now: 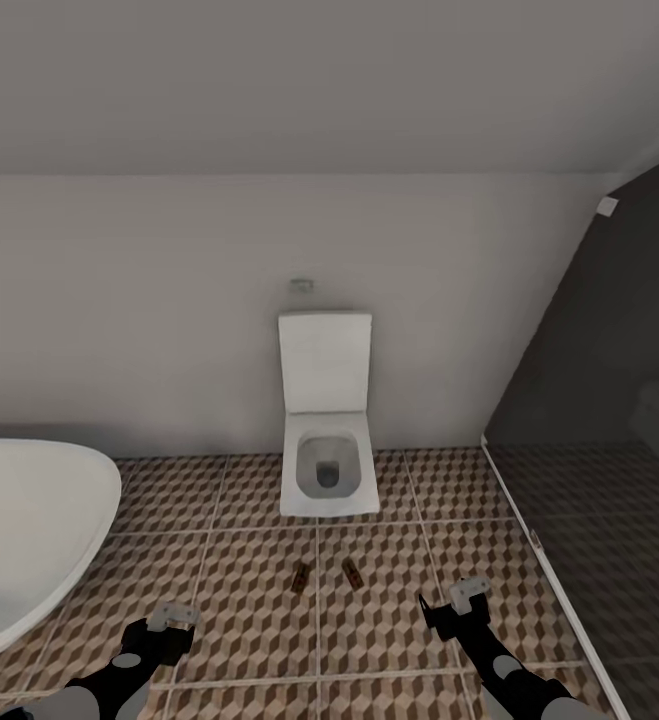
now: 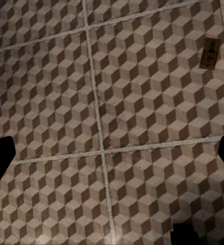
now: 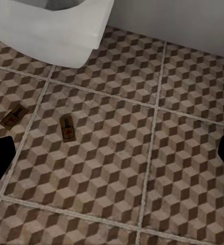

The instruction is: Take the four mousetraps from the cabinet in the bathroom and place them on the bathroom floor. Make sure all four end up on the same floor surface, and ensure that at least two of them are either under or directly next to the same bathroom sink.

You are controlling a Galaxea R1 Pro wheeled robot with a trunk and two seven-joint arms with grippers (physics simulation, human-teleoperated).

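Nearest the robot, the left gripper (image 1: 174, 618) and the right gripper (image 1: 457, 600) hover low over the bathroom floor (image 1: 229, 580), well apart, with bare patterned tile between them. In both wrist views the dark fingertips sit at opposite edges of the picture with only tile between, so both sets of jaws are spread wide and hold nothing.

Just beyond that gap, two mousetraps lie flat on the tiles in front of the toilet (image 1: 327, 470): one (image 1: 300, 574) on the bathtub side of a grout line, the other (image 1: 350, 571) just beside it on the far side of that line, near but not touching. The right wrist view shows the same pair (image 3: 14, 117) (image 3: 68, 129) near the toilet's base; the left wrist view catches one (image 2: 209, 53).

The white bathtub (image 1: 29, 530) bounds the floor on the left of the toilet. To the toilet's right, a pale strip (image 1: 539, 560) marks the edge of the patterned tiles, with a darker grey tiled area (image 1: 609, 520) past it. The toilet stands against the plain back wall (image 1: 169, 300), lid raised.
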